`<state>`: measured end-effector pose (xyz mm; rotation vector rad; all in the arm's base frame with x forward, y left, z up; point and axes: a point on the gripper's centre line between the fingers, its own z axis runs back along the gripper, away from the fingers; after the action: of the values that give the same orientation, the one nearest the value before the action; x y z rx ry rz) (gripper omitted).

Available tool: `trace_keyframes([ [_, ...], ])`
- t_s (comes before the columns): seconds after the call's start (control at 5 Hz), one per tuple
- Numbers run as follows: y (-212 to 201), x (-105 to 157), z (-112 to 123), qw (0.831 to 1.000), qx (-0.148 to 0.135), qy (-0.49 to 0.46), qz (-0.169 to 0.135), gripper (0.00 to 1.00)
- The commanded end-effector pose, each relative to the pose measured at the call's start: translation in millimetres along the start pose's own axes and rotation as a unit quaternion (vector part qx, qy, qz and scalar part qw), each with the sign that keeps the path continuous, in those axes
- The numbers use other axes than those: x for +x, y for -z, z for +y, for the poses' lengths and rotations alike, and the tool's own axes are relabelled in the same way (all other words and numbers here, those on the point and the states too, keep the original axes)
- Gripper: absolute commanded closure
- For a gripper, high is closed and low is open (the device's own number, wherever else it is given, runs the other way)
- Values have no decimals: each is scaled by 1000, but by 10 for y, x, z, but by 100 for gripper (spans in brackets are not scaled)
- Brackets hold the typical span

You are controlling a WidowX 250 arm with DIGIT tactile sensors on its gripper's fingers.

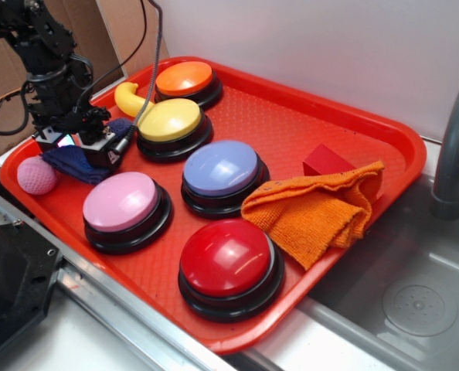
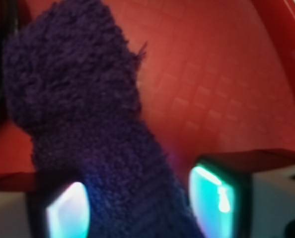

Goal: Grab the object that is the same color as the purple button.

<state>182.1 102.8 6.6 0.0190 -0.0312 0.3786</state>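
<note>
The small dark purple rag lies at the left end of the red tray, beside a pink ball. My gripper is lowered right over it. In the wrist view the fuzzy rag runs up the red floor and sits between my two glowing fingers. The gripper is open around it: the left pad touches the rag, and the right pad shows a thin red gap at its top. The purple button stands in the middle of the tray, well to the right of the gripper.
A pink ball lies left of the rag. Pink, yellow, orange and red buttons stand around. A banana, orange cloth and red block also lie on the tray. A sink is at right.
</note>
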Motion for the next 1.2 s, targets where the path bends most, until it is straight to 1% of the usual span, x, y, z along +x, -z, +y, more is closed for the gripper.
trace_keyframes([
  [0.0, -39, 6, 46, 1000, 2, -8, -14, 100],
  [0.2, -87, 19, 39, 1000, 12, -18, -21, 100],
  [0.4, -150, 50, 52, 999, 11, -30, -20, 100],
  [0.6, -324, 57, -9, 998, 28, -32, -42, 100],
  [0.8, -589, 107, -143, 998, 8, -35, -45, 100],
  [1.0, -819, 115, -372, 998, 18, -25, -51, 100],
])
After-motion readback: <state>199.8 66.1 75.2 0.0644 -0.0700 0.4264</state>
